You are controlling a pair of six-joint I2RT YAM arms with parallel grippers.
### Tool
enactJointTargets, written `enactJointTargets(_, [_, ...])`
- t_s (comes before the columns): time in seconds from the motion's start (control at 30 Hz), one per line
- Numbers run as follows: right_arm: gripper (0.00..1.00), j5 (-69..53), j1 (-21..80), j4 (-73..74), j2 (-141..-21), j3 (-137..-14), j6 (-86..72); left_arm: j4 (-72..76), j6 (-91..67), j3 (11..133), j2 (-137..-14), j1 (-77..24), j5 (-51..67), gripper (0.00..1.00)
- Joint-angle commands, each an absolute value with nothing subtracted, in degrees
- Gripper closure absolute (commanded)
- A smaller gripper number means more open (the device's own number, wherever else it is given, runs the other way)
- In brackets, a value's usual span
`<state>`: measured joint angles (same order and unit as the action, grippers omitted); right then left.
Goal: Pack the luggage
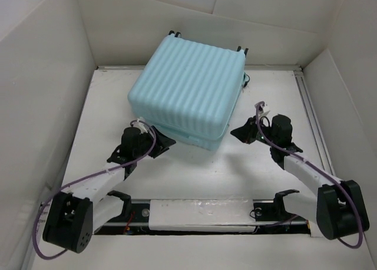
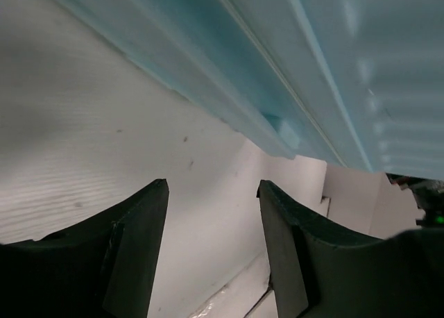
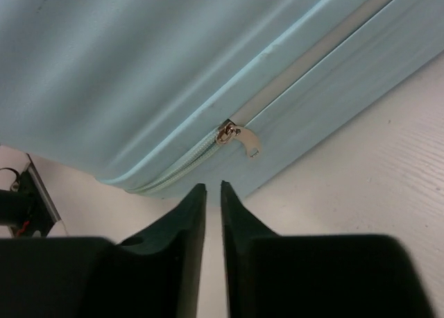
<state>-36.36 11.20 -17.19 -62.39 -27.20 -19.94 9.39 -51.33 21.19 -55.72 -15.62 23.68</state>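
The luggage is a pale aqua ribbed hard-shell suitcase lying closed at the back middle of the white table. My left gripper sits at its front left corner. In the left wrist view that gripper is open with nothing between the fingers, and the luggage passes just above. My right gripper is beside the front right side. In the right wrist view that gripper shows only a narrow gap and holds nothing. It points at the luggage, just below the silver zipper pull on the seam.
White walls enclose the table on three sides. A taped white strip on a rail runs along the near edge between the arm bases. A metal rail lines the right side of the table.
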Motion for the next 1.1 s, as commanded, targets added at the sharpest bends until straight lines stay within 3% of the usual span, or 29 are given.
enactJointTargets(0.0, [0.75, -40.86, 12.21, -31.98, -65.11, -25.67, -18.37, 30.55, -58.61, 17.77, -59.58, -21.61, 24.35, 0.49])
enactJointTargets(0.1, [0.62, -39.83, 12.74, -36.89, -65.13, -22.95, -18.37, 37.25, -60.64, 16.09, -61.08, -24.87, 19.26, 0.48])
enactJointTargets(0.33, [0.49, -34.12, 12.74, -35.96, -62.24, -20.22, -18.37, 48.59, -65.12, 11.69, -65.38, -24.87, 11.52, 0.41])
enactJointTargets(0.53, [0.52, -28.22, 12.74, -36.55, -56.96, -15.22, -19.69, 56.87, -69.25, 12.56, -75.38, -24.87, 6.87, 0.39])
enactJointTargets(0.83, [0.57, -30.94, 12.74, -39.02, -54.49, -11.35, -18.54, 79.34, -74.88, 9.15, -86.39, -26.27, 2.3, 0.42])
enactJointTargets(0.97, [0.61, -28.74, 12.22, -39.89, -53.88, -9.94, -19.24, 84.72, -74.88, 11.15, -90.87, -28.82, 0.01, 0.49])
enactJointTargets(1.07, [0.59, -27.52, 12.22, -42.01, -53.88, -9.41, -19.86, 89.88, -76.02, 12.47, -95.7, -28.83, -0.52, 0.61])
